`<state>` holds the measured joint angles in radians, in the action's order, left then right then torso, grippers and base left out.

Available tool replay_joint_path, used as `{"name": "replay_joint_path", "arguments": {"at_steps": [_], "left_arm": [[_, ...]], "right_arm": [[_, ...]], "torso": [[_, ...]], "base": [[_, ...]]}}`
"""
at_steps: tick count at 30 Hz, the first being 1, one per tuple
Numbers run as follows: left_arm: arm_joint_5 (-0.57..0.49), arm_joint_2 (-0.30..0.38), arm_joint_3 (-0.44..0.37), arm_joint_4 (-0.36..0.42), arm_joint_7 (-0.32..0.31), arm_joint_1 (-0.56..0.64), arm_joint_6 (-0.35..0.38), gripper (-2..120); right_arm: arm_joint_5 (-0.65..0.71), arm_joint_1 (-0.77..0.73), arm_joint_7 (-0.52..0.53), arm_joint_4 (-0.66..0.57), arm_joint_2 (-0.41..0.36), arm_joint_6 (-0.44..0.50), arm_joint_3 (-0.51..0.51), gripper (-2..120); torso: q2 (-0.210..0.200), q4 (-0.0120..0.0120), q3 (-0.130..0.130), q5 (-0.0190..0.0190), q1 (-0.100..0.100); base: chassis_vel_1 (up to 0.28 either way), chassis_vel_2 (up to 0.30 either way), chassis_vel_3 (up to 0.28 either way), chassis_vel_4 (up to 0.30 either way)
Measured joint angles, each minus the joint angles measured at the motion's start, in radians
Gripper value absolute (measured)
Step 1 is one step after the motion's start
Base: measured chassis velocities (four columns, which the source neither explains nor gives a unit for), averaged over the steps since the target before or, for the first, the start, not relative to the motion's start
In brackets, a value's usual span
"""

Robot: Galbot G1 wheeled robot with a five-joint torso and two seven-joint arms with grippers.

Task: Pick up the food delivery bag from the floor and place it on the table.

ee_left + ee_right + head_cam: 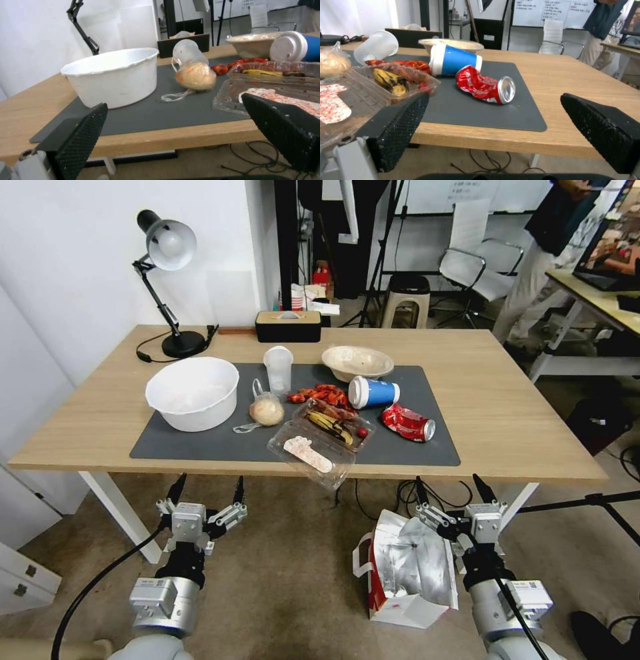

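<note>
On floor (280,580): delivery bag (407,573); table (520,420) cluttered; 2 claws, L (207,490) & R (453,487), open.

The right gripper (453,488) and its arm covered the right edge of the food delivery bag (407,570), and the bag's logo was too small to read. The table (507,400) hid part of the floor beneath it, where the cables (400,492) ran out of sight. The clear clamshell tray (356,90) was cut off at the picture's edge in the right wrist view, as was the blue cup (296,47) in the left wrist view. The desk lamp (81,27) lost its head and base there. The whiteboard writing (550,7) was illegible.
</note>
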<state>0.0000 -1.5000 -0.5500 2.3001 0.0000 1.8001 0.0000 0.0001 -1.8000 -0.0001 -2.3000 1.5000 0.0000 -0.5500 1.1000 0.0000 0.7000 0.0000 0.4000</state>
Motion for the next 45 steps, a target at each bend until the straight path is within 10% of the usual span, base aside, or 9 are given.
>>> {"name": "replay_joint_path", "arguments": {"at_steps": [26,35,45], "left_arm": [[-0.043,0.006,0.003,0.012,-0.041,-0.038,0.078,100],[-0.162,0.021,0.007,0.038,-0.146,-0.144,0.256,100],[-0.171,0.025,0.006,0.042,-0.151,-0.142,0.262,100]], "right_arm": [[0.016,0.005,-0.024,-0.003,-0.012,-0.018,-0.004,100],[0.119,0.04,-0.17,-0.044,-0.092,-0.136,-0.042,100],[0.303,0.104,-0.424,-0.123,-0.224,-0.345,-0.108,100]], "torso": [[0.0,-0.0002,0.0,0.0003,0.0],[0.0,-0.0003,0.0,0.0,0.0],[0.0,0.0001,0.0,0.0001,0.0]], "base": [[0.0,0.0,0.0,0.0],[0.0,0.0,0.0,0.0],[0.0,0.0,0.0,0.0]]}}
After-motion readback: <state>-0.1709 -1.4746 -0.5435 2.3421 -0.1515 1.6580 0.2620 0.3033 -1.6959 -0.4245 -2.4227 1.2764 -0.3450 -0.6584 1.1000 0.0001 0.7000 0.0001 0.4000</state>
